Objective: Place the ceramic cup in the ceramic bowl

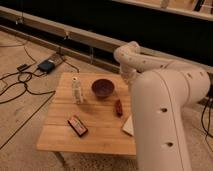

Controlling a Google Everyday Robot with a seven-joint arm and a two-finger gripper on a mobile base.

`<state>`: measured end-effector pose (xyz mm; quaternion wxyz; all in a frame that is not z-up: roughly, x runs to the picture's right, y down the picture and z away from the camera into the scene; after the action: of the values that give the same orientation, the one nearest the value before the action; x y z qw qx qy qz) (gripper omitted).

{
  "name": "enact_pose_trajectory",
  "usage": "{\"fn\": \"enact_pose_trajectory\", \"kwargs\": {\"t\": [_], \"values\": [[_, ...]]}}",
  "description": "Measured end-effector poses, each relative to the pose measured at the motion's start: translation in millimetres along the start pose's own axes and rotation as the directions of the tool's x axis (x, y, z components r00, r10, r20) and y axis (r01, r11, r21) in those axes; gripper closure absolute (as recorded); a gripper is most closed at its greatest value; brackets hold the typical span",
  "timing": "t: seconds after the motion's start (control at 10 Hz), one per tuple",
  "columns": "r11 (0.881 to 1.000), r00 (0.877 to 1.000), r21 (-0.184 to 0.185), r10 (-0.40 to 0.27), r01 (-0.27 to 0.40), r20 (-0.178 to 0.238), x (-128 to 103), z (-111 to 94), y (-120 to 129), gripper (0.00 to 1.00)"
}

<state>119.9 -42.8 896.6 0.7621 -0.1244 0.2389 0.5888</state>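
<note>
The ceramic bowl [103, 88], small, round and dark maroon, sits at the far middle of the wooden table [95, 137]. The ceramic cup is hidden from this view. My white arm [165, 105] fills the right side, bends at an elbow [129, 56] above the table's far right corner and drops behind itself. My gripper is hidden behind that arm, to the right of the bowl, and it is shut. What it touches or holds cannot be seen.
A slim white bottle [77, 90] stands left of the bowl. A small red-brown item [118, 107] lies near the arm, a flat dark red packet [77, 125] nearer the front, and a white block [128, 126] shows partly under the arm. Cables and a box [47, 65] lie on the floor at left.
</note>
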Motion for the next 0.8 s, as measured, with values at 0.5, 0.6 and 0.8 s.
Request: {"fn": "enact_pose_trajectory", "kwargs": {"t": [0.5,0.6,0.8], "values": [[0.970,0.976,0.136,-0.210,0.200,0.062,-31.0,-63.9,72.5,0.91],[0.966,0.971,0.138,-0.230,0.220,0.065,-32.9,-69.4,82.9,0.91],[0.958,0.959,0.107,-0.275,0.267,0.067,-31.5,-76.4,116.7,0.91]]}}
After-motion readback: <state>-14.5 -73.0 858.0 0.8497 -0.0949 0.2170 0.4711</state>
